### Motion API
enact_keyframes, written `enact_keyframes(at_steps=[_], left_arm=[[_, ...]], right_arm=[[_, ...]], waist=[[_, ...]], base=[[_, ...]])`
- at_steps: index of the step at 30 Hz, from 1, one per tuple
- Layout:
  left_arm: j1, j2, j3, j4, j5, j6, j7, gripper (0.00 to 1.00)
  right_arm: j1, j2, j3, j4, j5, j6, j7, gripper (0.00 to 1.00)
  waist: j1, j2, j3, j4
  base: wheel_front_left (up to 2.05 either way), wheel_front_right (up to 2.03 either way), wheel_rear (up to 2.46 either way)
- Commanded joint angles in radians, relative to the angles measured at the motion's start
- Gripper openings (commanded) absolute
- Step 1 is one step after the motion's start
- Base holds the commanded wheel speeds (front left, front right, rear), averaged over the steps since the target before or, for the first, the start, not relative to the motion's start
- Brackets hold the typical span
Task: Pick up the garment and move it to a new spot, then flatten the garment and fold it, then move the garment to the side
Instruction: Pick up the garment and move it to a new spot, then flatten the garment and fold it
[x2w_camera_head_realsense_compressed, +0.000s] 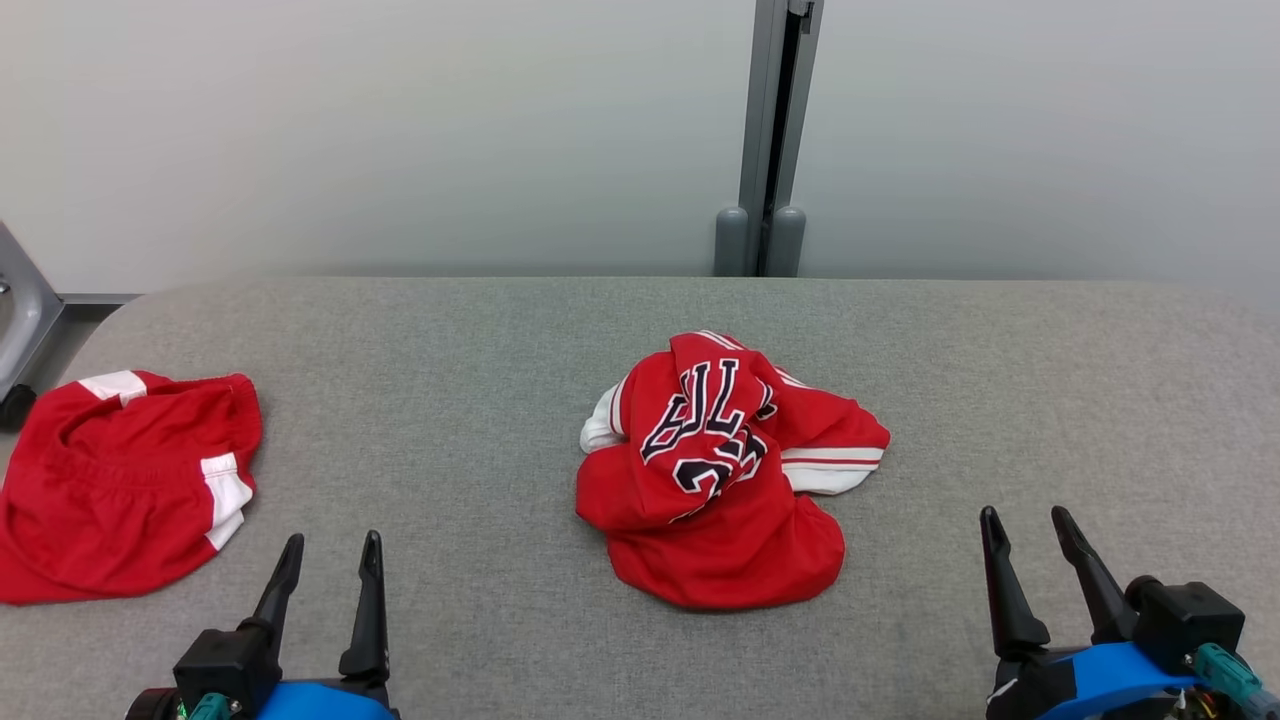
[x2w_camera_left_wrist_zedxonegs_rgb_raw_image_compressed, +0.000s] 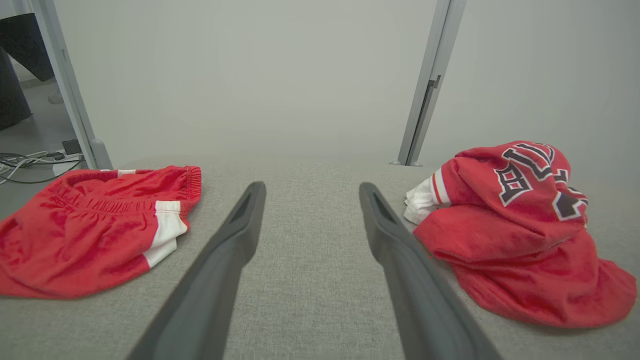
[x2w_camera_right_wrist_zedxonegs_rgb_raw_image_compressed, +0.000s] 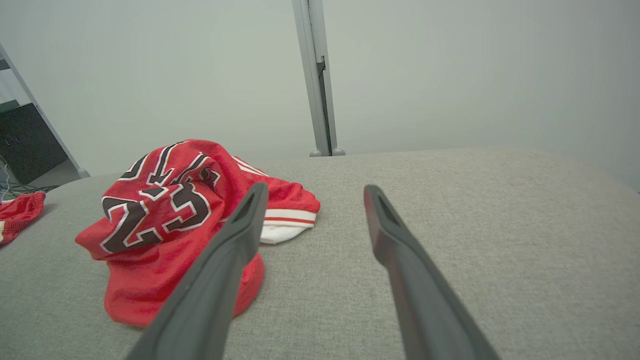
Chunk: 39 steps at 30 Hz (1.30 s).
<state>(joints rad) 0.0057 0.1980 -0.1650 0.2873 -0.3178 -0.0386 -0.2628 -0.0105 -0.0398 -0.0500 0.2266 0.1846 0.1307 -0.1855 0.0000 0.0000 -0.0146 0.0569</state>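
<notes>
Starting at the left gripper (x2w_camera_head_realsense_compressed: 333, 545): spread wide, empty, parked low at the near edge of the table (x2w_camera_head_realsense_compressed: 450, 330), aimed at bare surface between the two red pieces. Same for the right gripper (x2w_camera_head_realsense_compressed: 1025, 520): spread wide, nothing pinched, parked near-right, open grey surface ahead. Looks like step one, pick not yet begun. Target read as the jersey (x2w_camera_head_realsense_compressed: 715, 470): crumpled heap at table centre, number and lettering on top, striped trim poking out on the right and a white edge on the left, between both grippers, touching neither, somewhat nearer the right one. Ignore the shorts (x2w_camera_head_realsense_compressed: 120, 480), lying fairly flat at far left, well apart from the heap; cannot tell whether part of this job. For a clean pick: come in from above with the right, toward the striped trim side. Pinch a raised fold or that trim edge, not the hem lying flat on the table. Take one or two layers, not the whole wad, otherwise harder to flatten later. Keep fingertips just off the padded cover to avoid snagging it. Bite deep; thin cloth likely to slip out of a shallow pinch. Lift until hanging free before moving sideways. Set down on open surface clear of the shorts, within reach of both arms for flattening.
</notes>
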Motion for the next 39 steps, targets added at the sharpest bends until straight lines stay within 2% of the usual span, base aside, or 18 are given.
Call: enact_keyframes(at_steps=[1,28,33,39], left_arm=[[0.007,0.004,0.003,0.008,0.005,-0.007,-0.003,1.00],[-0.010,-0.044,0.059,0.030,0.025,-0.043,-0.003,1.00],[-0.036,-0.052,0.064,0.022,0.030,-0.048,-0.003,1.00],[-0.074,-0.066,0.066,-0.010,0.042,-0.057,-0.003,1.00]], right_arm=[[0.018,-0.003,-0.004,0.002,0.001,0.000,0.003,1.00],[-0.021,-0.003,-0.021,0.019,0.015,0.000,0.028,1.00],[-0.122,-0.003,0.012,0.037,0.009,0.000,0.126,1.00],[-0.327,-0.004,0.021,0.154,0.019,0.000,0.302,1.00]], waist=[[0.0000,0.0000,-0.001,0.001],[0.0000,0.0000,0.015,0.012],[0.0000,0.0000,0.056,0.016],[0.0000,0.0000,0.126,0.039]], base=[[0.00,0.00,0.00],[0.00,0.00,0.00],[0.00,0.00,0.00],[0.00,0.00,0.00]])
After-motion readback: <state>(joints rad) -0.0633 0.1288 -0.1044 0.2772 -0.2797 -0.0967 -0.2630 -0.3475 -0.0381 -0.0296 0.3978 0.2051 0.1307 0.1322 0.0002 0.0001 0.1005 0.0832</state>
